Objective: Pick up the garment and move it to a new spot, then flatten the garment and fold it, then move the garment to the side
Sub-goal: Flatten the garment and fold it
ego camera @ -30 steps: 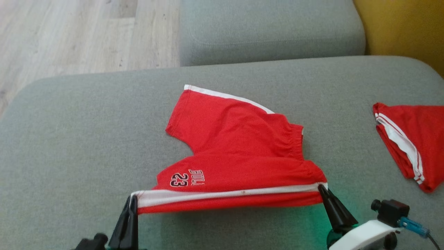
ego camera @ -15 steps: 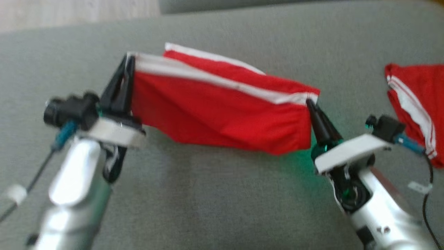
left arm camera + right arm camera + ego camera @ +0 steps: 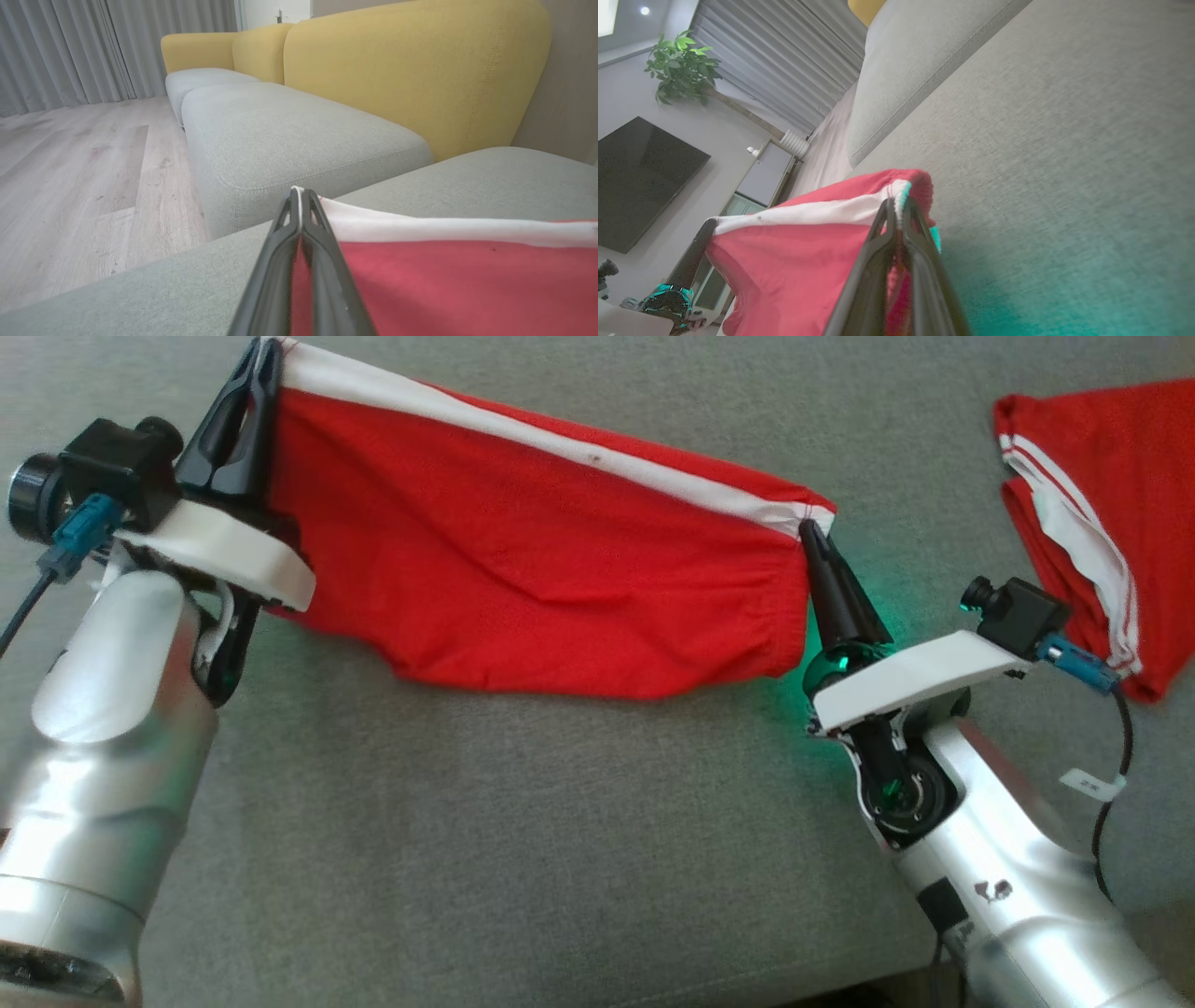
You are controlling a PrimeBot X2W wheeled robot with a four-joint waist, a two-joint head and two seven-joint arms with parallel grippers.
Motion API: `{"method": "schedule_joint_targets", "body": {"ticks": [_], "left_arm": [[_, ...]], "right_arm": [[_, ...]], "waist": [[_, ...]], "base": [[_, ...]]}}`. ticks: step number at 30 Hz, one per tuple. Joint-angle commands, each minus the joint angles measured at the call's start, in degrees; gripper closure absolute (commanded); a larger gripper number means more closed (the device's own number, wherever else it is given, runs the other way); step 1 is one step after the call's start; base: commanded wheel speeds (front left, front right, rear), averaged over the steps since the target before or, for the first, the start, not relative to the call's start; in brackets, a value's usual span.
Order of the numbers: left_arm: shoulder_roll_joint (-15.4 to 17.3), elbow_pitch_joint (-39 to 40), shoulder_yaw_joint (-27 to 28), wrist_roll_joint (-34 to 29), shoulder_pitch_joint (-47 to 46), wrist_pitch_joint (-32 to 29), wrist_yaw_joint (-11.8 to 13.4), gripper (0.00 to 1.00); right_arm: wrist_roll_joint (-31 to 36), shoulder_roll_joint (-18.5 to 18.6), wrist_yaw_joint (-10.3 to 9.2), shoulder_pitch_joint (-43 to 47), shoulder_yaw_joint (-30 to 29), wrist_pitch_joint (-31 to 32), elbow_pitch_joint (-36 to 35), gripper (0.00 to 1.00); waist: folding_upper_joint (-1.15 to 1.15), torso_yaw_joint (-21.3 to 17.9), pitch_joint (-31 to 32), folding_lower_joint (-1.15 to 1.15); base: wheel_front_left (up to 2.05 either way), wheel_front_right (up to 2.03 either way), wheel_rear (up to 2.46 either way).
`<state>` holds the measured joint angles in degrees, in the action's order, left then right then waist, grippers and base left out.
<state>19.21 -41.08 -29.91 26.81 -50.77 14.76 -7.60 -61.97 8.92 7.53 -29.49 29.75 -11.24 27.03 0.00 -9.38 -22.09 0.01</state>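
Two grippers stretch the red garment (image 3: 523,551) by its white-striped edge in the head view, the left gripper (image 3: 264,355) at one end and the right gripper (image 3: 808,527) at the other. The cloth hangs over the grey cushion (image 3: 560,821), where a second ago it lay spread with its number showing. The left wrist view shows the jaws pinched shut on the stripe. In the right wrist view they are pinched on the gathered corner.
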Motion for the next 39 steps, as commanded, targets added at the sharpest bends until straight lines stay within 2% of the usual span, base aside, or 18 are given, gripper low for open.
{"method": "schedule_joint_targets", "body": {"ticks": [1,5,7,8,9,10,13,16,25,30,39], "left_arm": [[2.78,0.45,1.11,0.57,-2.69,0.24,0.11,1.0],[2.32,-0.24,1.48,1.27,-3.15,0.24,0.11,0.98],[1.92,-0.65,1.78,1.21,-2.95,0.24,0.11,0.71],[1.66,-0.9,1.96,1.09,-2.73,0.24,0.11,0.13],[1.35,-1.26,2.29,1.05,-2.4,0.24,0.11,0.0],[1.02,-1.51,2.54,0.97,-2.05,0.24,0.11,0.0],[0.45,-1.43,4.08,0.48,-0.72,0.24,0.11,0.0],[-0.25,-1.02,6.95,-0.57,1.61,0.24,0.12,0.0],[-4.27,2.49,15.43,-5.83,11.58,0.24,0.7,0.0],[-7.25,4.64,19.72,-8.7,16.76,0.24,1.51,0.0],[-11.77,5.72,25.08,-11.14,21.87,0.24,0.82,0.0]], "right_arm": [[0.49,-0.91,-0.04,-1.46,0.7,-1.3,-0.67,1.0],[1.24,-1.45,-0.04,-2.24,0.42,-2.55,1.34,1.0],[1.52,-1.87,-0.04,-2.47,-0.01,-2.99,2.18,1.0],[1.77,-2.09,-0.04,-2.55,-0.06,-3.14,2.56,0.82],[2.04,-2.32,-0.04,-2.58,-0.22,-3.28,3.0,0.36],[2.31,-2.57,-0.04,-2.59,-0.29,-3.38,3.33,0.0],[4.61,-2.77,-0.04,-2.56,-1.0,-3.64,4.28,0.0],[9.14,-2.97,-0.04,-2.14,-5.19,-3.72,4.97,0.0],[34.91,-5.19,-0.04,3.7,-21.58,-3.74,1.32,0.0],[46.02,-5.9,-0.04,7.12,-26.41,-3.75,-1.38,0.0],[52.16,-6.02,-0.04,11.25,-27.5,-3.75,-2.56,0.0]], "waist": [[0.0,-0.96,-0.82,-0.01],[0.0,-1.19,-0.97,-0.01],[0.0,-1.1,-0.88,-0.01],[0.0,-1.05,-0.74,-0.01],[0.0,-0.98,-0.61,-0.01],[0.0,-0.88,-0.43,-0.01],[0.0,-0.46,0.33,-0.01],[0.0,0.09,1.43,-0.01],[0.0,2.36,6.04,-0.01],[0.0,3.57,8.77,-0.01],[0.0,3.92,9.71,-0.01]], "base": [[0.0,0.0,0.0],[0.0,0.0,0.0],[0.0,0.0,0.0],[0.0,0.0,0.0],[0.0,0.0,0.0],[0.0,0.0,0.0],[0.0,0.0,0.0],[0.0,0.0,0.0],[0.0,0.0,0.0],[0.0,0.0,0.0],[0.0,0.0,0.0]]}}
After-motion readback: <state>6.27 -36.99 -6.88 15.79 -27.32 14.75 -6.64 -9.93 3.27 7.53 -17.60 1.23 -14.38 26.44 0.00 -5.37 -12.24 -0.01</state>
